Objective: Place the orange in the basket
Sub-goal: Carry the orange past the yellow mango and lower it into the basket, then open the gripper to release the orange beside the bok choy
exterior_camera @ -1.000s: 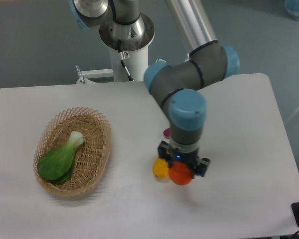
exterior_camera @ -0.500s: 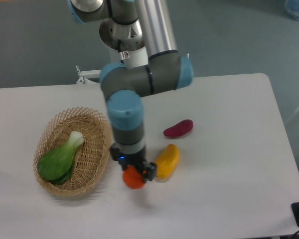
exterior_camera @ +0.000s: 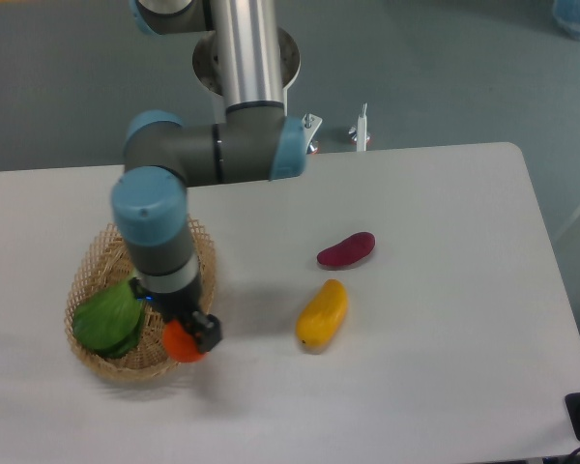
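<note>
The orange (exterior_camera: 181,342) is a small round orange-red ball held in my gripper (exterior_camera: 186,336), which is shut on it. It hangs over the right front part of the woven tan wicker basket (exterior_camera: 90,263), just above its rim. The arm's wrist covers the middle of the basket. A green leafy vegetable (exterior_camera: 106,317) lies in the basket's left side.
A yellow-orange mango-like fruit (exterior_camera: 322,314) lies on the white table (exterior_camera: 445,242) right of the basket. A purple-red oblong vegetable (exterior_camera: 346,249) lies just behind it. The table's right edge is near x 600.
My gripper has carried the orange leftward, from beside the yellow fruit to over the basket's right front part. The arm now covers part of the basket.
</note>
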